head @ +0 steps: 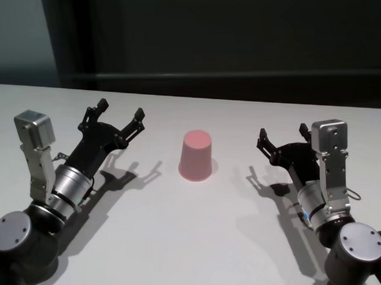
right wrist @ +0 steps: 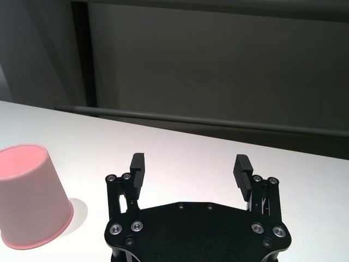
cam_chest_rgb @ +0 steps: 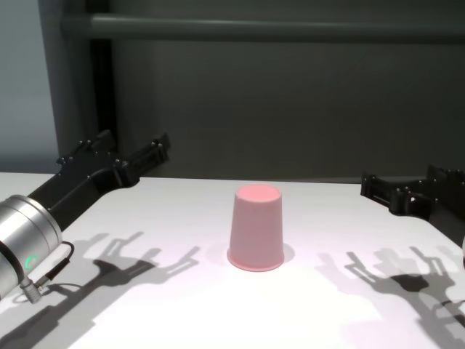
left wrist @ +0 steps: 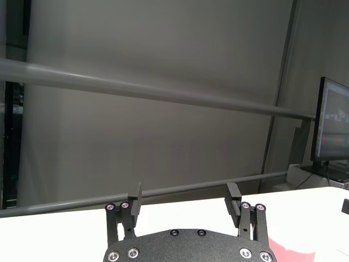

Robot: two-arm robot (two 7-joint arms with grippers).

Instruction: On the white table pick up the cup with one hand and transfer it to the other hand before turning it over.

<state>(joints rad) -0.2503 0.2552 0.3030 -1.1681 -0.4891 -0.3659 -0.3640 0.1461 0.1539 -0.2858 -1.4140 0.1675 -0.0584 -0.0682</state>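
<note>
The pink cup (head: 196, 156) stands upside down, rim on the white table (head: 187, 249), at the middle between my arms. It also shows in the chest view (cam_chest_rgb: 256, 227) and in the right wrist view (right wrist: 30, 195); a pink sliver of it shows in the left wrist view (left wrist: 292, 250). My left gripper (head: 121, 114) is open and empty, raised above the table to the cup's left. My right gripper (head: 282, 138) is open and empty, to the cup's right. Neither touches the cup.
The table's far edge (head: 242, 97) runs behind the cup, with a dark wall and a grey rail (cam_chest_rgb: 276, 27) beyond. A monitor (left wrist: 331, 131) stands off to the side in the left wrist view.
</note>
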